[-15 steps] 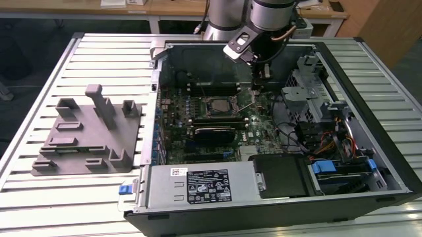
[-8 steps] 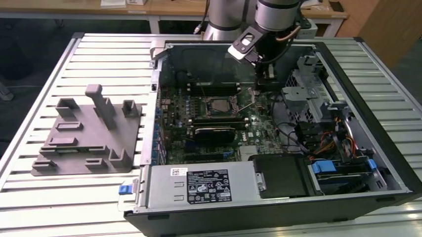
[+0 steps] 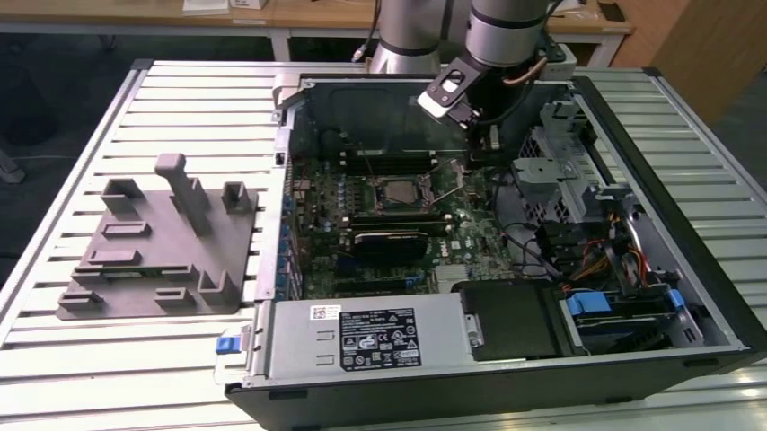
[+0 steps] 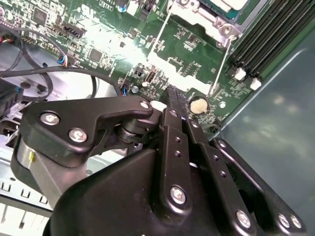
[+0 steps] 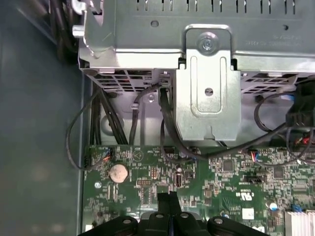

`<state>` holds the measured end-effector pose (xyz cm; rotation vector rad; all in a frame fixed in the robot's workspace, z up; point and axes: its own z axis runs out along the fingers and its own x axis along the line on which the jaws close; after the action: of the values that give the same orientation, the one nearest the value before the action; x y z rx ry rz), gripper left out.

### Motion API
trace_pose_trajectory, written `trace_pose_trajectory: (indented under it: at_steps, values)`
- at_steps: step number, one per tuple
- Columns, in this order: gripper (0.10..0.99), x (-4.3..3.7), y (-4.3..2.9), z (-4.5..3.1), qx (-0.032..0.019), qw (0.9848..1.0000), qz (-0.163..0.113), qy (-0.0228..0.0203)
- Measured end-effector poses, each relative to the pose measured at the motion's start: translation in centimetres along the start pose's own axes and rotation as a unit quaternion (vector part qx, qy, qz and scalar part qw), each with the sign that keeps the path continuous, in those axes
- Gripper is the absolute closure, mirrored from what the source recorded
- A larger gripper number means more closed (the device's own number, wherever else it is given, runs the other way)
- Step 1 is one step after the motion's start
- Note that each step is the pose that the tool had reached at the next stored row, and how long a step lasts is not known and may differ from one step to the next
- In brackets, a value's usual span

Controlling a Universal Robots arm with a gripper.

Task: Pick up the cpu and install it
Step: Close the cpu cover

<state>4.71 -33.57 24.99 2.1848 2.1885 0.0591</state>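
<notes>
The cpu (image 4: 227, 4), a flat chip with a silvery top and green edge, lies in the black-framed socket (image 3: 401, 191) in the middle of the motherboard. In the second wrist view it is cut off by the picture's edge. The socket's thin wire levers (image 4: 220, 64) stand raised. My gripper (image 3: 483, 154) hangs inside the open case, to the exterior view's right of the socket and just above the board. Its fingertips (image 4: 173, 91) are pressed together with nothing between them. In the first wrist view the gripper (image 5: 169, 195) points at the board near a coin battery (image 5: 118, 172).
A metal drive cage (image 5: 206, 73) with black cables rises close beside the gripper. The case wall (image 3: 359, 112) stands behind it. A grey power supply box (image 3: 359, 337) fills the near corner. A grey holder (image 3: 156, 242) with a thin green memory stick in it sits on the slatted table at the exterior view's left.
</notes>
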Motion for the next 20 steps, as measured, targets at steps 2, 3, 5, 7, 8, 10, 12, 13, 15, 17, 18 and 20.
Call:
trace_pose_trajectory:
  at_steps: [2, 3, 5, 7, 8, 10, 12, 13, 15, 17, 18, 20]
  values:
    - [0.980, 0.00, 0.25, 0.27, 0.0003, 1.0000, 0.000, 0.0000]
    - [0.980, 0.00, 0.31, 0.43, 0.0004, 1.0000, 0.000, 0.0000]
    - [0.980, 0.00, 0.33, 0.79, 0.0007, 1.0000, 0.000, 0.0000]
    - [0.980, 0.00, 0.33, 1.15, 0.0018, 1.0000, 0.000, 0.0000]
    - [0.980, 0.01, 0.33, 1.32, 0.0027, 1.0000, 0.000, -0.0001]
    - [0.980, 0.01, 0.32, 1.62, 0.0050, 1.0000, 0.000, 0.0000]
    - [0.980, 0.01, 0.32, 1.72, 0.0062, 1.0000, 0.001, -0.0001]
    - [0.980, 0.01, 0.34, 1.72, 0.0063, 1.0000, 0.001, -0.0001]
    - [0.980, 0.01, 0.34, 1.72, 0.0063, 1.0000, 0.001, -0.0001]
    - [0.980, 0.01, 0.34, 1.72, 0.0063, 1.0000, 0.001, -0.0001]
    - [0.980, 0.01, 0.32, 1.73, 0.0063, 1.0000, 0.001, 0.0000]
    - [0.980, 0.01, 0.18, 1.72, 0.0062, 1.0000, 0.001, 0.0000]
